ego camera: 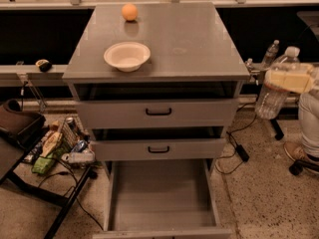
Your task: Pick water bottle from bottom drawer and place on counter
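Observation:
The water bottle [274, 91], clear ribbed plastic with a white cap, hangs in the air to the right of the cabinet, about level with the counter edge. My gripper [288, 79] is shut on the water bottle, its cream fingers [294, 81] wrapped around the upper body. The bottom drawer [162, 195] is pulled open at the cabinet's foot and its grey floor is bare. The counter [189, 39] is the grey cabinet top, to the left of the bottle.
A white bowl [127, 56] and an orange [129, 11] sit on the counter's left half. Two shut drawers with black handles [158, 112] lie below. A smaller clear bottle [269, 53] stands behind at right. Bags and cables [60, 146] clutter the floor at left.

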You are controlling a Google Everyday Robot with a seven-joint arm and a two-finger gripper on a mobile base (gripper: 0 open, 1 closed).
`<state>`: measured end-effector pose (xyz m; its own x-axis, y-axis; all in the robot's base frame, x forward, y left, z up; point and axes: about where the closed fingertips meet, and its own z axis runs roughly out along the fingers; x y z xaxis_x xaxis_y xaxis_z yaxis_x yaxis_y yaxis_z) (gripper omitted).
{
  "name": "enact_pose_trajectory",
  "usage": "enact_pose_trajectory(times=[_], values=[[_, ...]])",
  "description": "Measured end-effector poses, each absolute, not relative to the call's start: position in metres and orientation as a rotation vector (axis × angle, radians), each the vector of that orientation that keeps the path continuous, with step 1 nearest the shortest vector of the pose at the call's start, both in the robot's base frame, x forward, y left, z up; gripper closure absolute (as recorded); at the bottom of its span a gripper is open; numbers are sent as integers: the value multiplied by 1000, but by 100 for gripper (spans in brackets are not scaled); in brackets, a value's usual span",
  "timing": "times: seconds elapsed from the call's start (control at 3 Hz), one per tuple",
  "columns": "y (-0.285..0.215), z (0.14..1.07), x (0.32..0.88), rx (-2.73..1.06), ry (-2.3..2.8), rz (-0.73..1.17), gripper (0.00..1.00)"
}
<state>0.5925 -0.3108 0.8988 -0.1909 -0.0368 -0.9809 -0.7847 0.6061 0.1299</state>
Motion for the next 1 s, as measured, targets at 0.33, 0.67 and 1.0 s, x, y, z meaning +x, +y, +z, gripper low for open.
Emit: enact_pose_trajectory(times=[0.33,0.67,1.0], values=[[-320,960,626,-660,1632,727,100],[-319,1004,673,-628,1577,671,100],[-311,1029,719,-615,1502,620,100]])
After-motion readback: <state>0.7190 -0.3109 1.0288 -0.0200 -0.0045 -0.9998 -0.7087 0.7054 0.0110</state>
